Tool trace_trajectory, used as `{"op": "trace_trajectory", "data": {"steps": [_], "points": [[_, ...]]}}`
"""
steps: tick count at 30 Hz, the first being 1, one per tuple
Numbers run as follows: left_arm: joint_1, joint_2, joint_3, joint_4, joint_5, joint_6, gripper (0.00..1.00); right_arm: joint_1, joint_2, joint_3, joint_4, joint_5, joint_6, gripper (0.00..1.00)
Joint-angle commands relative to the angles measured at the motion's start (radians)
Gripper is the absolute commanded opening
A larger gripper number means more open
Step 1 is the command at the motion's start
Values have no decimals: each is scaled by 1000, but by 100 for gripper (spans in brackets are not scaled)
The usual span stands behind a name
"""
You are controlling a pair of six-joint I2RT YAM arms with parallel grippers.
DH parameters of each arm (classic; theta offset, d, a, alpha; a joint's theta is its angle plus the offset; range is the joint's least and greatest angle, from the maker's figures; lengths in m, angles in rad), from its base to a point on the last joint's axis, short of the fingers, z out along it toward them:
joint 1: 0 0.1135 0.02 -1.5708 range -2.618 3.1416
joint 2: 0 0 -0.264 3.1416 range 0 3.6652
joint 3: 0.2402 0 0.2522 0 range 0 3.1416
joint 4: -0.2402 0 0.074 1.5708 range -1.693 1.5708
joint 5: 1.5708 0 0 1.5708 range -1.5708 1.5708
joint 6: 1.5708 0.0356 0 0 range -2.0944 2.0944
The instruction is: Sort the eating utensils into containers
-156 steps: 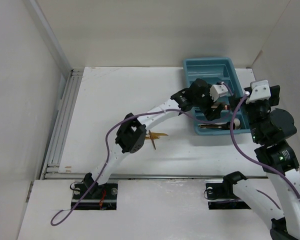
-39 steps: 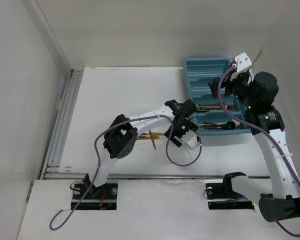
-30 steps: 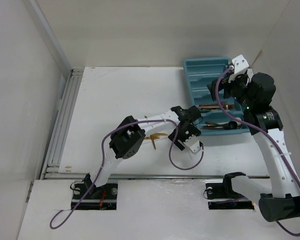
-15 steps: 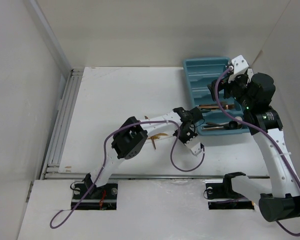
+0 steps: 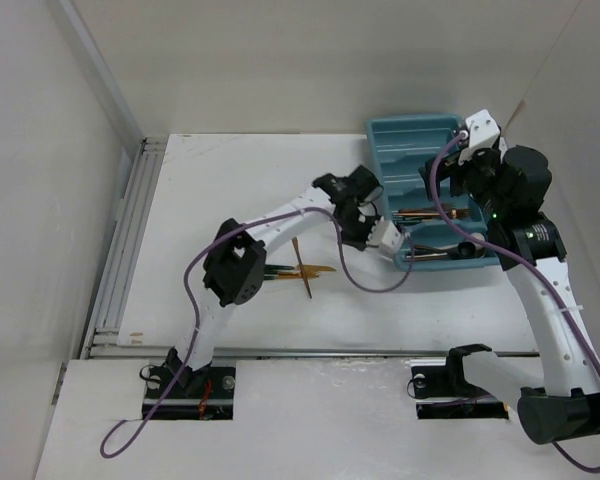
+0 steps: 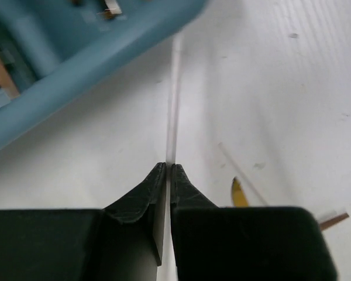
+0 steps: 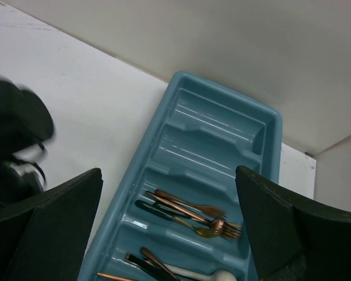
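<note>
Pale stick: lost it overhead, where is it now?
Left wrist view: the pale stick is pinched in the left gripper, tip toward the teal tray.

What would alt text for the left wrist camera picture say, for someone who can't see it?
The black left gripper is shut on a thin pale stick that points ahead toward a teal-blue plastic cutlery tray at upper left. Below is a white table, with a gold utensil tip at lower right.
</note>
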Motion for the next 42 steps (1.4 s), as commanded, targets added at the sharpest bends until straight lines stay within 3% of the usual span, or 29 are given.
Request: {"op": "trace_trajectory", "data": {"steps": [1,8,10,14,17,24,25,26,33,35,37,38,42], "points": [[76,-163,98,-19,125,-139,0,-8,-31,71,-6,84,-11,100],[248,-163,141,209,188,-667,0,-8,-11,190,-26,62,2,100],[248,-163,141,210,164,-650,0,-8,-11,179,-17,42,2,100],[204,-126,116,108,21,-361,1,-8,-11,161,-17,16,12,100],[161,-73,76,74,-142,-180,26,-8,-11,139,-8,-13,12,100],[108,115,162,-87,-228,115,51,-8,-20,139,-41,-31,12,100],[90,127,138,-72,-243,130,88,-8,-29,139,-41,-31,12,100],[81,127,138,-52,-264,131,94,-8,-29,139,-41,-31,12,100],[78,191,155,-100,-341,140,94,-8,-38,139,-74,-31,-6,100],[78,214,142,-91,-383,140,90,-8,-48,139,-74,-31,-6,100],[78,237,142,-142,-403,149,83,-8,-48,139,-64,-31,-15,100],[78,250,156,-173,-412,149,73,-8,-48,148,-64,-31,-15,100],[78,294,165,-264,-432,189,52,-8,-38,157,-64,-50,-24,100]]}}
